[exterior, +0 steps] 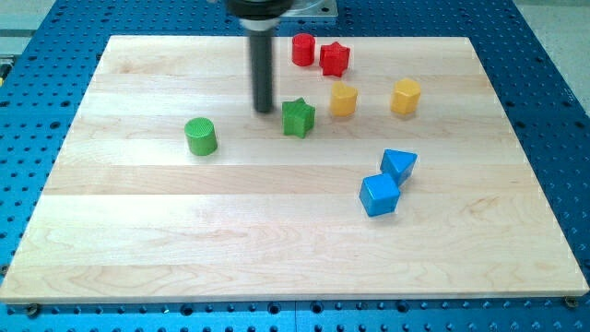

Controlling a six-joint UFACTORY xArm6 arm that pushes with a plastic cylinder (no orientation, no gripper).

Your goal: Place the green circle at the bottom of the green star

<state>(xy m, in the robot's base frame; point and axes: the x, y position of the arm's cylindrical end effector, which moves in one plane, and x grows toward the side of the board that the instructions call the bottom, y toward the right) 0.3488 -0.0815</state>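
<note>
— Where's the green circle (200,136)?
— On the worktop (138,240), toward the view's left, well apart from the green star (298,117).
— And the tool?
— No jaws on it, only a rod. My tip (265,110) stands just left of the star, the circle farther left and slightly lower.

My rod (264,74) is a straight, smooth cylinder, dark grey to black, with a faint lighter sheen running down its length. It keeps one width all the way down and ends in a flat, blunt cut; my tip (265,110) is that plain lower end, with no pad or cap that I can make out. At the top the rod joins a wider, rounded black collar (260,9), cut off by the view's top. Behind the collar shows a pale grey metal plate (318,8).
</note>
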